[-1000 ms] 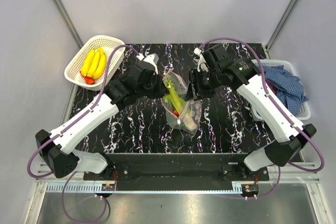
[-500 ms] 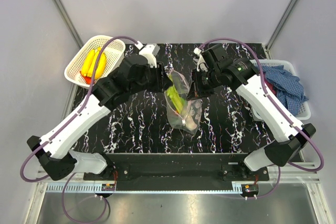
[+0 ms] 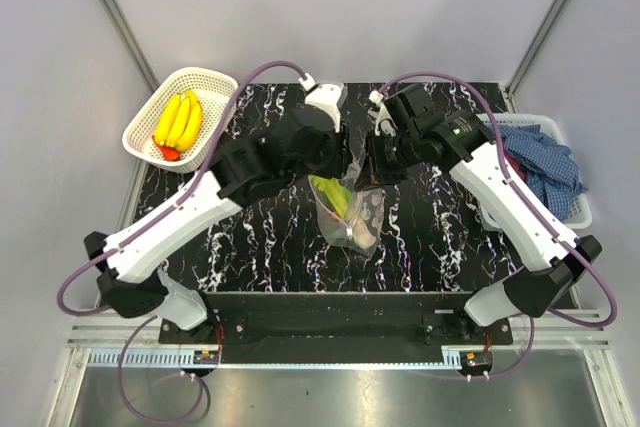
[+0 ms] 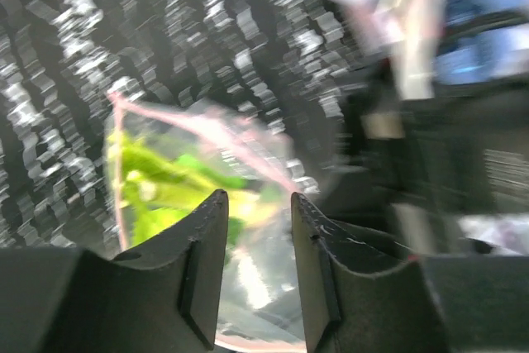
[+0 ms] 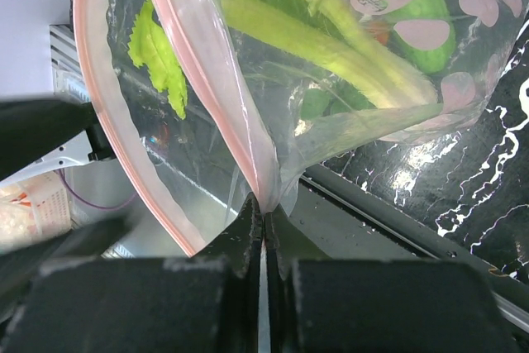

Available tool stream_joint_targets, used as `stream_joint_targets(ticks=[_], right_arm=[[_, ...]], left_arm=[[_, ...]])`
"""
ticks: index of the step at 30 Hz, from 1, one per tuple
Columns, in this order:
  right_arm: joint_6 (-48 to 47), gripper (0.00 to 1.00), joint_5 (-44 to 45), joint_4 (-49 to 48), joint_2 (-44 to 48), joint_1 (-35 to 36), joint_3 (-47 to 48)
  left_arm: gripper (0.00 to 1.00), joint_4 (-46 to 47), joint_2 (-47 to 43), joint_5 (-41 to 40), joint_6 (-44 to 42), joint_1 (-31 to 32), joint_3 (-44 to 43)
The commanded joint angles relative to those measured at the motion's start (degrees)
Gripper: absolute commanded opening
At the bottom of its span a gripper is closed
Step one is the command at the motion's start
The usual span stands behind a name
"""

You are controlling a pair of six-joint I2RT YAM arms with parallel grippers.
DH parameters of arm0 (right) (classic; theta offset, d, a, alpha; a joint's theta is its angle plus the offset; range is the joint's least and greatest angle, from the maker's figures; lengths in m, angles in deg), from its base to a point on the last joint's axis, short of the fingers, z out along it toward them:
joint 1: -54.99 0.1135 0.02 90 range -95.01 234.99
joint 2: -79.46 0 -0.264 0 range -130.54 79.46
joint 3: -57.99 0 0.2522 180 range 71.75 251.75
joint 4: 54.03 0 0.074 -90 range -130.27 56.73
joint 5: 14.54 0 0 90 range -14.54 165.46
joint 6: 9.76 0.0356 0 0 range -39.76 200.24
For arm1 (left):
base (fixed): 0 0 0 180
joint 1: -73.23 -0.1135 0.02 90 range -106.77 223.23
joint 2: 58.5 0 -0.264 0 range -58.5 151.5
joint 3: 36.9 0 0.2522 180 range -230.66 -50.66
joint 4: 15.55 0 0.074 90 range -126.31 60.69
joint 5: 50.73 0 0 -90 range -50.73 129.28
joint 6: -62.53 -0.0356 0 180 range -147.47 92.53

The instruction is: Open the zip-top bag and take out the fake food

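Note:
The zip-top bag (image 3: pixel 356 219) hangs over the middle of the black marble table, mouth open, with the green leek (image 3: pixel 331 196) and other fake food inside. My right gripper (image 3: pixel 368 177) is shut on the bag's pink zip edge (image 5: pixel 248 150), its fingertips (image 5: pixel 264 208) pinching the plastic; leek (image 5: pixel 331 35), a green leaf (image 5: pixel 161 55) and a green piece (image 5: pixel 417 10) show through. My left gripper (image 3: pixel 345 167) hovers open at the bag's mouth; in its blurred wrist view the gripper (image 4: pixel 258 204) frames the bag (image 4: pixel 248 262) and green food (image 4: pixel 165 188). Yellow bananas (image 3: pixel 178 119) lie in the basket.
A white mesh basket (image 3: pixel 215 82) at the back left holds the bananas and a red piece (image 3: pixel 168 153). A white bin (image 3: pixel 580 209) at the right holds a blue checked cloth (image 3: pixel 540 162). Both wrists are close together above the bag.
My left arm has swung from the bag's left side up and rightward to its mouth, next to the right wrist. The right gripper closed on the bag's edge; the bag shifted slightly.

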Motion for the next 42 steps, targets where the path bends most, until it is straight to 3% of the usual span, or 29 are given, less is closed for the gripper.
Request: stream_joint_targets(ticks=[1, 5, 14, 21, 34, 42], right_arm=[[0.7, 0.0, -0.5, -2.0, 0.4, 0.2, 1.9], [0.7, 0.0, -0.7, -2.1, 0.7, 0.2, 1.5], [1.0, 0.0, -1.3, -2.5, 1.2, 0.1, 0.8], [1.2, 0.0, -1.5, -2.8, 1.8, 0.2, 0.5], [1.3, 0.0, -1.9, -3.4, 2.4, 0.1, -0.6], [1.4, 0.0, -1.8, -3.4, 2.5, 0.2, -0.7]], left_arm=[[0.37, -7.2, 2.6, -10.9, -1.0, 0.6, -1.9], [0.39, -7.5, 3.4, -12.9, -1.7, 0.6, -0.5], [0.55, -7.9, 6.3, -15.6, -4.9, 0.6, 0.4], [0.59, -8.6, 8.7, -12.8, -5.7, -0.4, 0.7], [0.65, -11.3, 9.8, -20.9, -11.3, -0.2, 0.3], [0.68, -12.3, 10.7, -17.5, -8.3, -1.4, 2.1]])
